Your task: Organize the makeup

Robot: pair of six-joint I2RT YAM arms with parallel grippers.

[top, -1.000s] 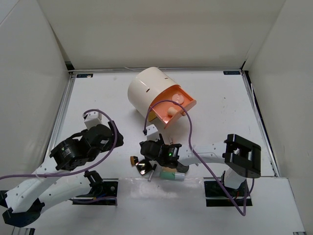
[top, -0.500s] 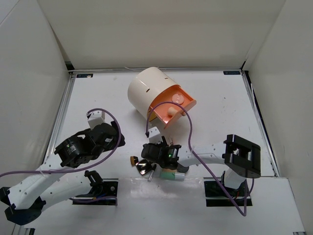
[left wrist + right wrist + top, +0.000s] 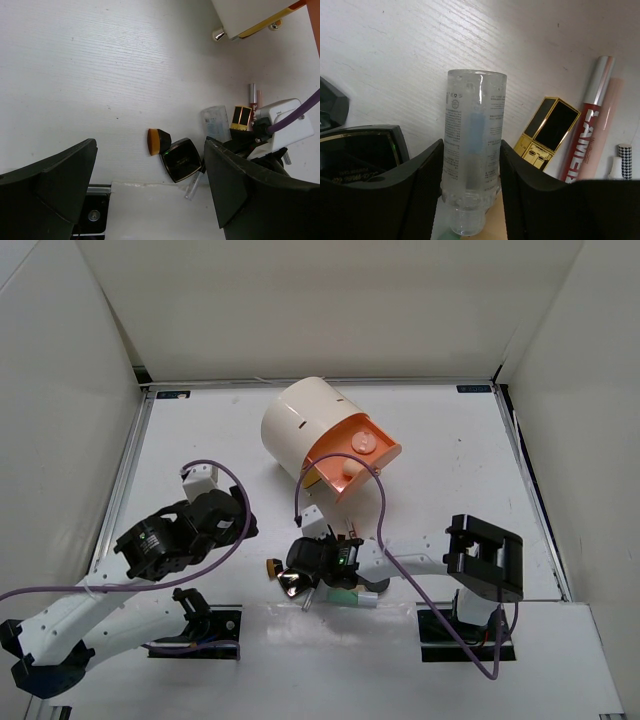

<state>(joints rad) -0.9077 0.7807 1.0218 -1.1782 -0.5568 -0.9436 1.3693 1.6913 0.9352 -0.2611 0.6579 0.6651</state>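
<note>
The right gripper (image 3: 471, 155) pinches the clear cylindrical plastic tube (image 3: 473, 110) lying on the white table (image 3: 395, 35), while the left gripper (image 3: 150, 155) hangs wide apart.

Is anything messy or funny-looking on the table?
Yes. The orange drawer hangs open with two round sponges inside, while a black compact, clear tube and gold case lie jumbled at the near edge of the table, not sorted.

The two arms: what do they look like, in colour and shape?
The left arm and the right arm have white links and black joints. A purple cable loops along each. Their fingers are black and broad.
</note>
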